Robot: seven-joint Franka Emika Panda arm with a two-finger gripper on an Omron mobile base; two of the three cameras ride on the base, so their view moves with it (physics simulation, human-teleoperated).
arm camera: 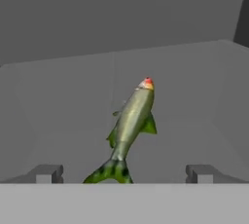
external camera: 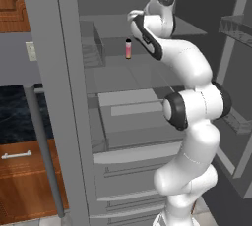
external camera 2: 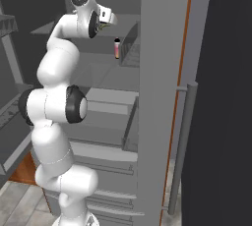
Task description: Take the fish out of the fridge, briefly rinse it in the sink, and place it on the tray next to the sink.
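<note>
The task stands at its very first step, by the look of things. The fridge (external camera: 69, 97) is open, its door swung aside with the long bar handle (external camera: 43, 151) showing at the left of the left base view, and the white arm reaches up and into the upper shelf space. The fish (arm camera: 130, 128) lies on a grey fridge shelf (arm camera: 194, 101), olive-green with a reddish snout, its tail toward the camera and its head pointing away at a slight slant. In the hand view the gripper (arm camera: 124, 173) has its jaws wide apart, one dark fingertip (arm camera: 46, 173) on either side of the fish's tail; neither touches the fish, so it is not yet gripped. The fish shows as a small, upright pinkish shape, just beside the hand in both base views. What remains, then, is nearly everything: closing on the fish, lifting it clear of the fridge, rinsing it at the sink, and laying it on the tray. The jaws seem well lined up for the grasp.
</note>
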